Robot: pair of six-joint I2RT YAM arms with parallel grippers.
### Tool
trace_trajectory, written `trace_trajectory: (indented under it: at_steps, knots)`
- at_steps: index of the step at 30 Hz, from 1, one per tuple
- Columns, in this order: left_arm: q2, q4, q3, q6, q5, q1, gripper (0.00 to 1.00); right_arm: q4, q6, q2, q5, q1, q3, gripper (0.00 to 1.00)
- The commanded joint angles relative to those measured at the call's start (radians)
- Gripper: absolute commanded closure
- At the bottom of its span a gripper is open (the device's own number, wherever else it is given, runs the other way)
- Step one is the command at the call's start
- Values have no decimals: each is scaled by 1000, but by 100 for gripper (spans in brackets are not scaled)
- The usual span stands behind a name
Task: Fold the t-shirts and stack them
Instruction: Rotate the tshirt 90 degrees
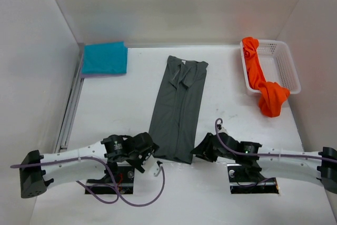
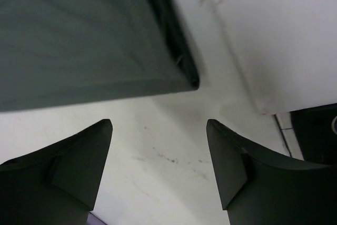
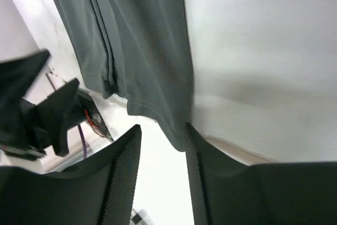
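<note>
Four are counted: one dark grey shirt (image 1: pixel 178 106), one teal shirt (image 1: pixel 105 58), one lavender shirt (image 1: pixel 100 76), one orange shirt (image 1: pixel 263 85).
The dark grey shirt is laid mid-table, its near corners at the spread, empty tips of the left gripper (image 2: pixel 159 125) and right gripper (image 3: pixel 163 127); teal is stacked on lavender at the far-left corner, and orange is draped over the far-right basket (image 1: pixel 288 69).

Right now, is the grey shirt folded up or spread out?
Half folded: the grey shirt lies as a long strip, sides folded inward, not yet folded short like the teal shirt.
</note>
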Motion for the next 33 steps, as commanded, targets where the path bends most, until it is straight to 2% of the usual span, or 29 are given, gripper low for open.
trace_trajectory:
  at_steps: [1, 5, 11, 13, 18, 22, 24, 26, 28, 31, 33]
  knots:
    - [-13, 68, -37, 67, 7, -79, 28, -95, -45, -22, 9, -9, 11, 54]
    - [82, 125, -34, 40, 34, -102, 29, -79, -47, 47, 2, 11, 37, 52]
    - [195, 230, -48, 26, 59, -72, 36, -35, -30, 119, 0, 46, 68, 52]
    - [203, 232, -45, 24, 65, -67, 42, -24, -24, 136, -8, 49, 76, 53]
    - [209, 228, -40, 13, 67, -53, 65, 9, -5, 199, -25, 75, 99, 60]
    - [212, 228, -37, 0, 67, -49, 77, 85, -16, 262, -51, 75, 120, 63]
    - [214, 221, -32, -13, 67, -44, 84, 118, -22, 303, -69, 75, 135, 69]
    - [214, 208, -14, -26, 67, -36, 89, 129, -22, 329, -72, 77, 146, 84]
    - [212, 189, 21, -42, 74, -17, 93, 123, -20, 323, -61, 89, 155, 92]
    - [231, 143, 118, -48, 119, 75, 95, 86, -49, 271, -52, 78, 181, 94]
    - [267, 110, 199, -43, 165, 166, 96, 22, -100, 225, -49, 22, 220, 94]
